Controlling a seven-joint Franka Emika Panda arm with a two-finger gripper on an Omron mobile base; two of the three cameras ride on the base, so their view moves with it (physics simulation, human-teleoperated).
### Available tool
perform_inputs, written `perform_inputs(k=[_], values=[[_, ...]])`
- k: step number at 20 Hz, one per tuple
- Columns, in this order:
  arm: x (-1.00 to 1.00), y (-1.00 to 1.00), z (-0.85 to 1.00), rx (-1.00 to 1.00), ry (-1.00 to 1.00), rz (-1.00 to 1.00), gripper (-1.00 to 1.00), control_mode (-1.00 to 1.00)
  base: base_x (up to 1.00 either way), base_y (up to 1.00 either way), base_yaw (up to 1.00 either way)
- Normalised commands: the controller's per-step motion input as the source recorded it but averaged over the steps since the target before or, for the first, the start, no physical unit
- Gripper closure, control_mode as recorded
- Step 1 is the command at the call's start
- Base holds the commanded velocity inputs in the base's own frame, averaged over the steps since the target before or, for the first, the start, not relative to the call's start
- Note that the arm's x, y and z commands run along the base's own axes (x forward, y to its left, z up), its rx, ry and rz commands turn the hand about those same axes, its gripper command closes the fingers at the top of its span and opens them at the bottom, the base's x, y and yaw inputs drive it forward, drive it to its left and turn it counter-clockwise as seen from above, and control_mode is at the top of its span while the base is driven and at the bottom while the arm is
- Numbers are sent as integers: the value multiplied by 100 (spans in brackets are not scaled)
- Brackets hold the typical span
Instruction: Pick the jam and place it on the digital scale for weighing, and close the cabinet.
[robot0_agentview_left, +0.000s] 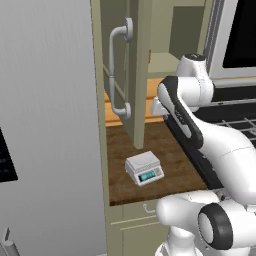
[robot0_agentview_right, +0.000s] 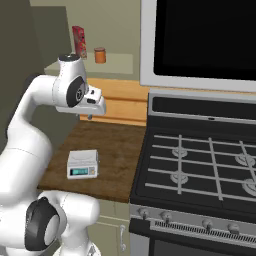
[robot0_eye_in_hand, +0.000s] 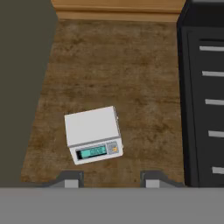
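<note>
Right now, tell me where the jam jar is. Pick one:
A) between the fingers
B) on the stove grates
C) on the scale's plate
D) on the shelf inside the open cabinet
D: the jam stands on the cabinet shelf beside a red box, while the digital scale on the wooden counter has a bare plate.

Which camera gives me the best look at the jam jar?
The right base view: the jam stands in plain sight on the open cabinet's shelf beside a red box. The left base view looks past the cabinet door; the hand view looks down at the counter.
</note>
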Motion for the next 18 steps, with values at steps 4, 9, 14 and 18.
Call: perform_inputs(k=[4, 9, 14, 18], values=[[-34, -2, 4, 0, -16, 0, -100, -100, 0, 0, 0], [-76, 0, 13, 0, -39, 0, -100, -100, 0, 0, 0], [-51, 0, 66, 0, -41, 0, -100, -100, 0, 0, 0], [-33, 0, 89, 0, -26, 0, -100, -100, 0, 0, 0]])
